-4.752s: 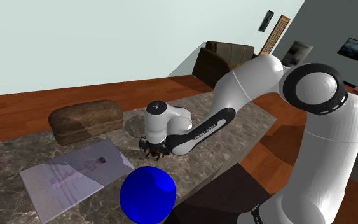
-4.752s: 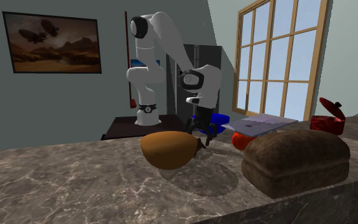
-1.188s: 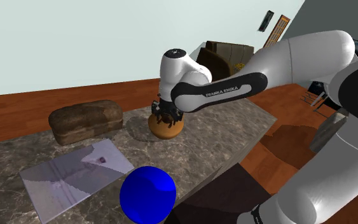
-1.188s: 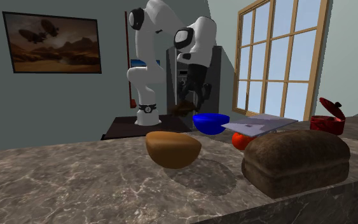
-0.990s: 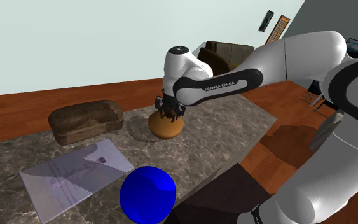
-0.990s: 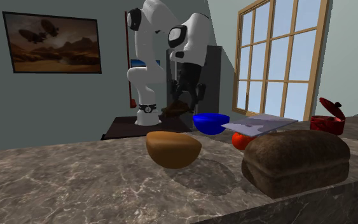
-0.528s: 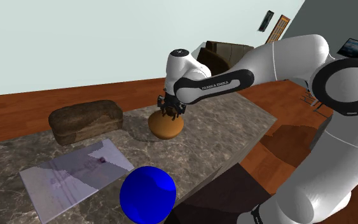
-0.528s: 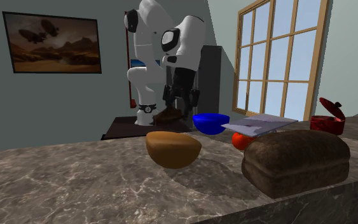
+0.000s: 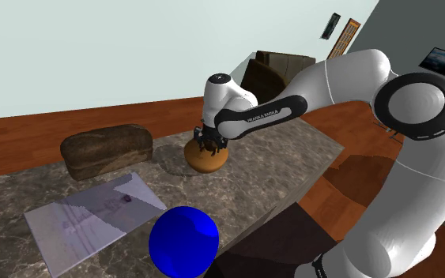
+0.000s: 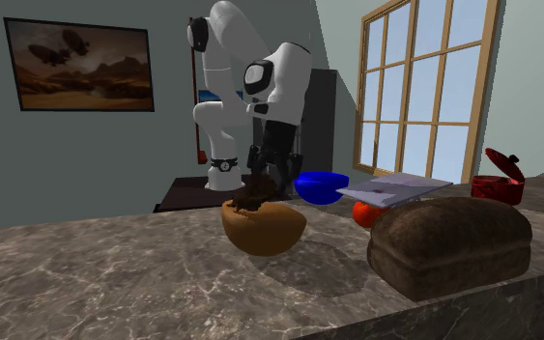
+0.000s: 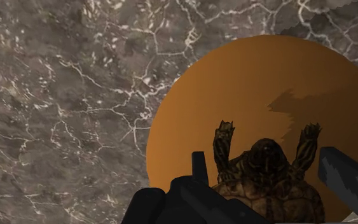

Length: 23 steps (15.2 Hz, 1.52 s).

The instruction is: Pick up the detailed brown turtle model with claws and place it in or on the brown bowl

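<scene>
brown turtle model [image 11: 266, 191] hangs pinched between the two fingers [image 11: 344, 177] of the black gripper [image 11: 265, 167], clawed forelegs out over the orange-brown bowl [image 11: 234, 89]. it sits low at the rim, so a release should drop it inside. lettering [image 9: 262, 116] on the arm's dark band reads franka emika.

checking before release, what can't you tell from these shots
Rear of the turtle: wrist view, cut off by the picture's edge and covered by the tool.
Whether it touches the brown bowl: second exterior view, the bowl's wall hides the inside.
Red object: second exterior view, partly behind the loaf.
</scene>
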Each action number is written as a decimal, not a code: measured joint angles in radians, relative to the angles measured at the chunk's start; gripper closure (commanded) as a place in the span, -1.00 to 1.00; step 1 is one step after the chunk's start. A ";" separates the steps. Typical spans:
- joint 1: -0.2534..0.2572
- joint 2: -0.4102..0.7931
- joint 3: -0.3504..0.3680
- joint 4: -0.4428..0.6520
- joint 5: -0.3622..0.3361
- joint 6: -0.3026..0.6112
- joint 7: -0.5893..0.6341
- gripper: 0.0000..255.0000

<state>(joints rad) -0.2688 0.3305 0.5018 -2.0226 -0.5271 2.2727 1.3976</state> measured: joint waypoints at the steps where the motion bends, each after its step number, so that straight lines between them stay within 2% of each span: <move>1: 0.001 0.007 -0.004 -0.004 -0.008 0.010 0.005 1.00; 9: 0.009 0.031 -0.013 -0.005 -0.029 0.029 0.025 1.00; 10: 0.009 0.031 -0.013 -0.005 -0.029 0.029 0.025 -1.00; 16: 0.009 0.031 -0.013 -0.005 -0.029 0.029 0.025 -1.00; 20: -0.001 -0.037 0.019 0.006 0.032 -0.036 -0.014 -1.00; 23: -0.001 -0.051 0.026 0.013 0.046 -0.055 -0.022 -1.00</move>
<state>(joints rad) -0.2693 0.2794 0.5273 -2.0099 -0.4806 2.2181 1.3757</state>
